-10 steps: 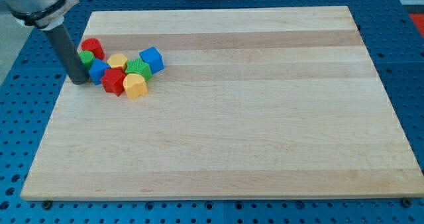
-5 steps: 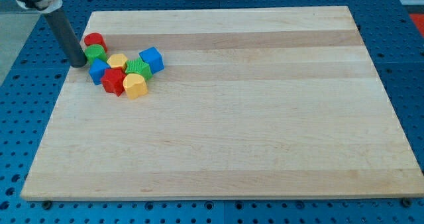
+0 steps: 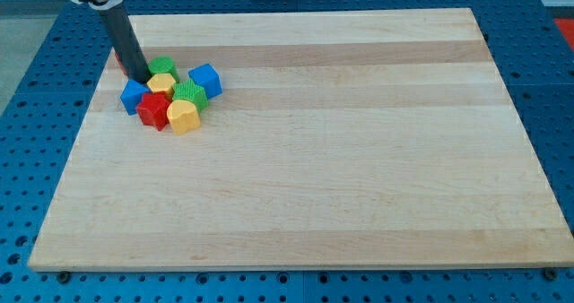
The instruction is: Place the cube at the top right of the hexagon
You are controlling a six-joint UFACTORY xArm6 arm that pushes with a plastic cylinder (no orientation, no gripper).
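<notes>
The blue cube sits at the right end of a tight cluster near the board's upper left. The yellow hexagon lies left of it, in the cluster's middle. My tip is at the cluster's upper left, touching or nearly touching the hexagon's left side, with a green block just to its right. A blue block lies just below the tip. A red block shows only as a sliver behind the rod.
The cluster also holds a ribbed green block, a red star-like block and a yellow heart-like block. The wooden board lies on a blue perforated table.
My tip moved up along the cluster's left side, then right into its top. The small green block was pushed right and up, above the hexagon. The red block is now mostly hidden.
</notes>
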